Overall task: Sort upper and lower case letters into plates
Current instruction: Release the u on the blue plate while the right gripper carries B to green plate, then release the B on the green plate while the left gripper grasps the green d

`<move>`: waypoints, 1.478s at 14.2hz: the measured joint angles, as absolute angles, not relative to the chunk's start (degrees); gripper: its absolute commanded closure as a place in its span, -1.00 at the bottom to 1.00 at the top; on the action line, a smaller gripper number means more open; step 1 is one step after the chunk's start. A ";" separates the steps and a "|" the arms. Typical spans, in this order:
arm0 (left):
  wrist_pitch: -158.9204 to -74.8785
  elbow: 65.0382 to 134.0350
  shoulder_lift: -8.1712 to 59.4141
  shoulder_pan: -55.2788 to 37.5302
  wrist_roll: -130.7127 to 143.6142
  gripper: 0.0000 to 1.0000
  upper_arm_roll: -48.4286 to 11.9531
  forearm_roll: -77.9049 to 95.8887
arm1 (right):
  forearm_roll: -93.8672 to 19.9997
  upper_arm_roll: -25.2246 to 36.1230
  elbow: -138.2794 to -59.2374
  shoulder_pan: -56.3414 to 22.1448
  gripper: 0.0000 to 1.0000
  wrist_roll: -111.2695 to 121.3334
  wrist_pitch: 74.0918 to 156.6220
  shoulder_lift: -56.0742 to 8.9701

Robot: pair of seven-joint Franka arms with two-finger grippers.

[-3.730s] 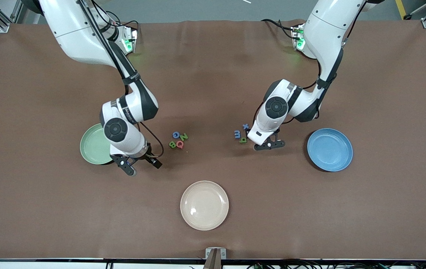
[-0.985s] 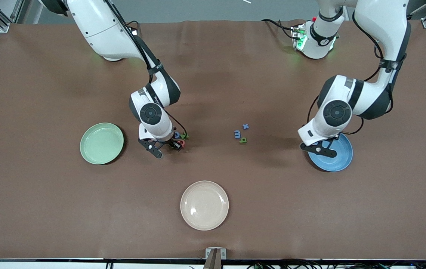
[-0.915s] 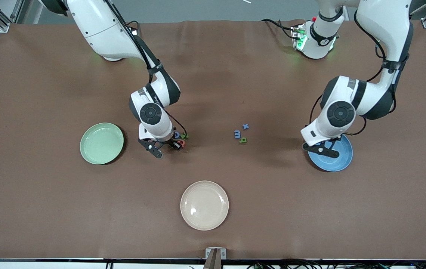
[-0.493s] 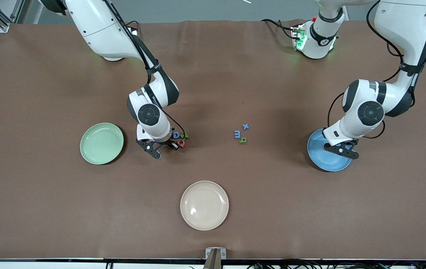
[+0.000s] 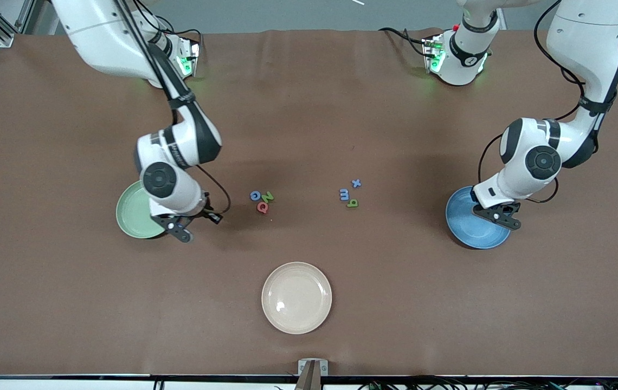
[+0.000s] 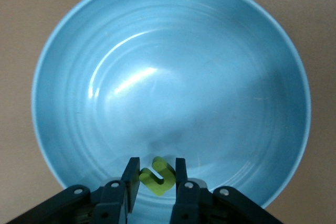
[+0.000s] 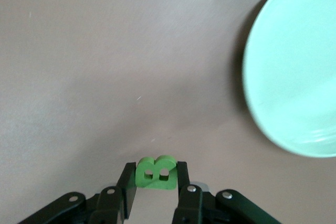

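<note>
Carrying green B (image 7: 156,172), right tool (image 7: 156,182) now beside mint plate (image 5: 131,214)

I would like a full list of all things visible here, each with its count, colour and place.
Mint green plate: one, toward the right arm's end of the table.
Blue plate: one, toward the left arm's end.
Cream plate: one, nearest the front camera.
Capital letters on the cloth: three, blue G, green N, pink-red Q, clustered near the table's middle.
Small letters on the cloth: three, blue x, blue m, green letter, beside the capitals, toward the left arm's end.
Green B: one, held in the right gripper.
Yellow-green small letter: one, held in the left gripper.
Brown table cover: one.
Right gripper: shut on the B, beside the mint plate's rim.
Left gripper: shut on the small letter, over the blue plate.
</note>
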State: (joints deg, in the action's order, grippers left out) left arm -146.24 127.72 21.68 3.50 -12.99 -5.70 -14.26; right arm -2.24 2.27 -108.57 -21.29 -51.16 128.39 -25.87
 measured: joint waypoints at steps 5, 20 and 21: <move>-146.29 127.52 21.66 3.47 -13.02 -1.00 -5.83 -14.26 | -2.24 2.33 -115.85 -15.05 0.98 -40.89 128.28 -19.87; -127.90 107.53 25.96 -3.26 23.38 -1.00 -24.27 -10.41 | -2.19 1.65 -133.49 -5.13 0.96 -26.12 147.80 -17.28; -127.91 106.26 27.36 -4.32 25.38 -1.00 -24.29 -10.41 | -2.18 1.57 -134.07 -5.15 0.94 -26.12 147.82 -17.27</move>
